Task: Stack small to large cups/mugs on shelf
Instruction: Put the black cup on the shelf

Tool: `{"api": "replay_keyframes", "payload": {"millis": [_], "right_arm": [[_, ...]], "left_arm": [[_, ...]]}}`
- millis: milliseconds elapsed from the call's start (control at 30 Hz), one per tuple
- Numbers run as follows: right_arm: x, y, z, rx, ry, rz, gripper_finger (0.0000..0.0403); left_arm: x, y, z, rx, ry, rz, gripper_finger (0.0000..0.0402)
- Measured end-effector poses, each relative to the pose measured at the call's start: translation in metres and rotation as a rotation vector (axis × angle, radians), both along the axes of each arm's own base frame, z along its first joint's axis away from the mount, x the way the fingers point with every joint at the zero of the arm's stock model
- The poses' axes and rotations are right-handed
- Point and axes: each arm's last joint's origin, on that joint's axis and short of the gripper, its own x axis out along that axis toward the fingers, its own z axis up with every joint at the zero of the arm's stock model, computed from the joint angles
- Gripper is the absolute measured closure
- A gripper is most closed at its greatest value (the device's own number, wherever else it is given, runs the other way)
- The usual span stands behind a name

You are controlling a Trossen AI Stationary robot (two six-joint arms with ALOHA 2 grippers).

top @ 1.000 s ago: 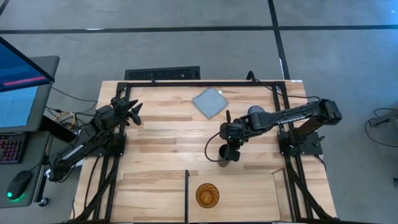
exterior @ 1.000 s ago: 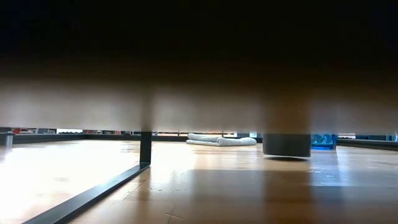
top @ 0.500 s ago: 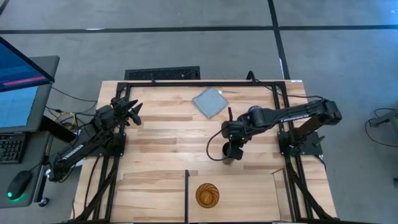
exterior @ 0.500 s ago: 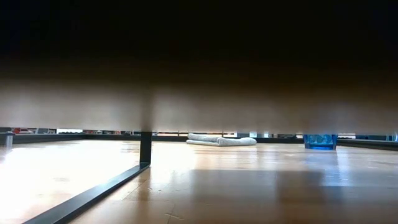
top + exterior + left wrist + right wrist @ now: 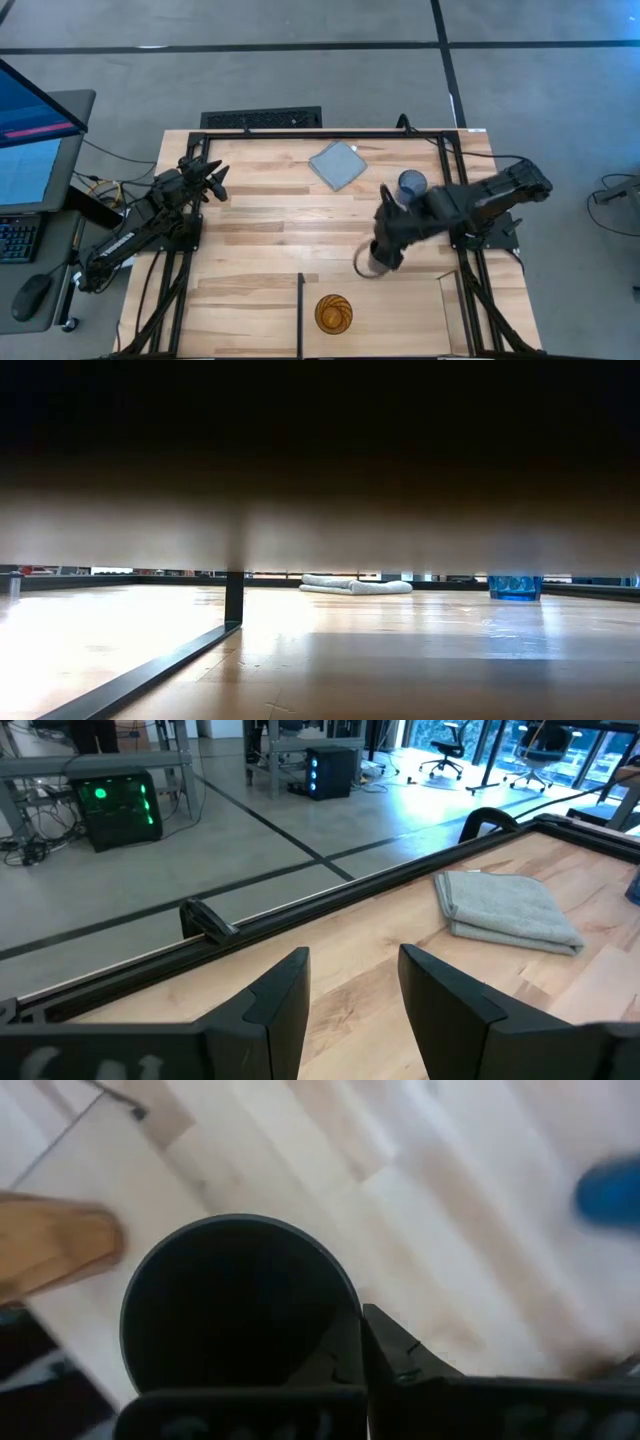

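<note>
- Progress looks early: no cup is nested in another yet, as far as the high view shows.
- Amber tumbler [image 5: 333, 312] already stands inside the shelf [image 5: 420, 300], the plank section at the desk's near edge between the black divider bar [image 5: 300, 305] and the right frame.
- Right tool [image 5: 378, 262] is clenched on the black cup [image 5: 235, 1305]; its wrist view shows a finger [image 5: 400, 1360] pressed against the rim. Cup and tool are above the desk [image 5: 260, 225], just short of the shelf and near the tumbler.
- Blue cup [image 5: 411, 184] sits untouched farther back, near the right edge, beside the right arm. The low view shows it resting on the wood.
- Grey-blue cloth [image 5: 337, 164] lies folded near the back edge, apart from all cups.
- Left tool [image 5: 350, 985] waits over the desk's left side, fingers parted and holding nothing.
- Remaining, by my reading: bring the black cup to the shelf, fetch the blue cup, and nest them by size.
</note>
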Motion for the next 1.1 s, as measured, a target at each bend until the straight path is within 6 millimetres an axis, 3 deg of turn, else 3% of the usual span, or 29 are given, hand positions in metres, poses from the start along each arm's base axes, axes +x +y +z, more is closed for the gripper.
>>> {"api": "replay_keyframes", "payload": {"millis": [367, 767, 1100], "right_arm": [[-0.025, 0.066, -0.003, 0.076, -0.079, -0.297, 0.0402], [0.002, 0.110, -0.046, 0.115, -0.030, -0.264, 0.0403], [0.011, 0.124, -0.034, 0.028, 0.051, -0.242, 0.0403]], "left_arm": [[0.000, 0.000, 0.000, 0.000, 0.000, 0.000, 0.0256], [0.000, 0.000, 0.000, 0.000, 0.000, 0.000, 0.0256], [0.000, 0.000, 0.000, 0.000, 0.001, 0.000, 0.0256]]}}
